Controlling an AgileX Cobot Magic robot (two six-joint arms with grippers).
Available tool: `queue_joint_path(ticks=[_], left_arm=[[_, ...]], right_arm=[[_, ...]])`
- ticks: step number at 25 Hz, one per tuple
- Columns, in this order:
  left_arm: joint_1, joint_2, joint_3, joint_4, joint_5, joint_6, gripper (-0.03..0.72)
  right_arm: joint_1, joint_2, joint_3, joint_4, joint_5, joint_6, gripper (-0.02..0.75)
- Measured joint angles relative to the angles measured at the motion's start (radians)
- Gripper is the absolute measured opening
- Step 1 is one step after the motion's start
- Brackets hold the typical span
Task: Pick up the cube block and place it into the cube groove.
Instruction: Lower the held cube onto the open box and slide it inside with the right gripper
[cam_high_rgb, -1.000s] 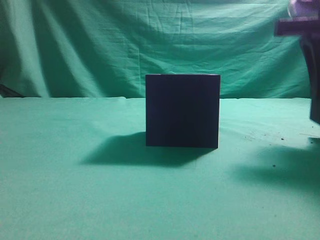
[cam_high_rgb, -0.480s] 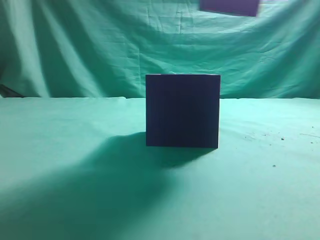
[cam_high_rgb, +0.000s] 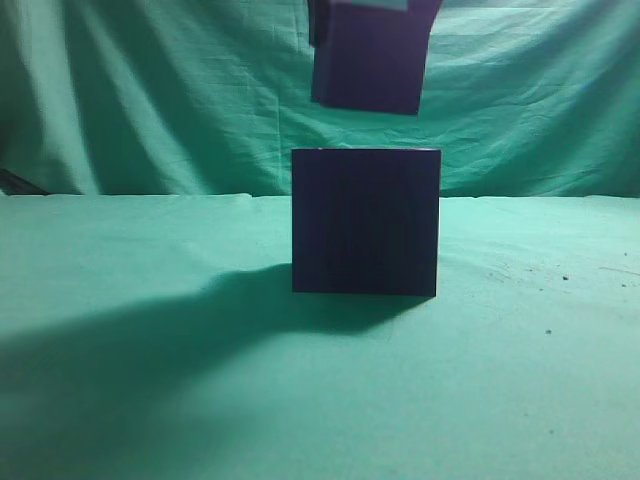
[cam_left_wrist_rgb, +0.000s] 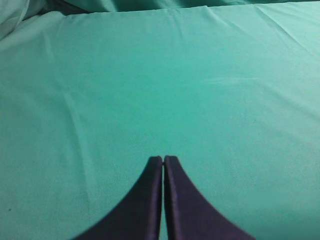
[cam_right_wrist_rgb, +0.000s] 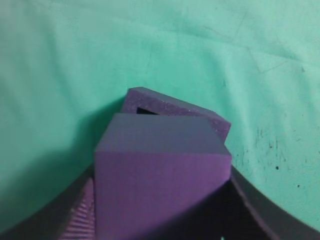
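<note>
The cube block (cam_high_rgb: 368, 62) is a small dark cube hanging in the air just above the large dark box (cam_high_rgb: 366, 222) in the exterior view. My right gripper (cam_right_wrist_rgb: 160, 210) is shut on the cube block (cam_right_wrist_rgb: 160, 170), whose fingers flank it in the right wrist view. Below it the box's rim (cam_right_wrist_rgb: 175, 109) and a sliver of the cube groove (cam_right_wrist_rgb: 146, 110) show. The block hides most of the opening. My left gripper (cam_left_wrist_rgb: 163, 159) is shut and empty over bare green cloth.
Green cloth covers the table (cam_high_rgb: 120, 380) and hangs as a backdrop (cam_high_rgb: 150, 90). A broad shadow lies on the cloth left of the box. Small dark specks dot the cloth at the right (cam_high_rgb: 548, 331).
The cube block has moved left from the upper right edge and come down to hang just above the box. The shadow on the cloth has shifted from right to left.
</note>
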Motion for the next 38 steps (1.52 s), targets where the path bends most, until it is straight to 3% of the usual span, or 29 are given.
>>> queue_joint_path(ticks=[38], left_arm=[[0.000, 0.000, 0.000, 0.000, 0.000, 0.000, 0.000]], right_arm=[[0.000, 0.037, 0.041, 0.022, -0.012, 0.063, 0.438]])
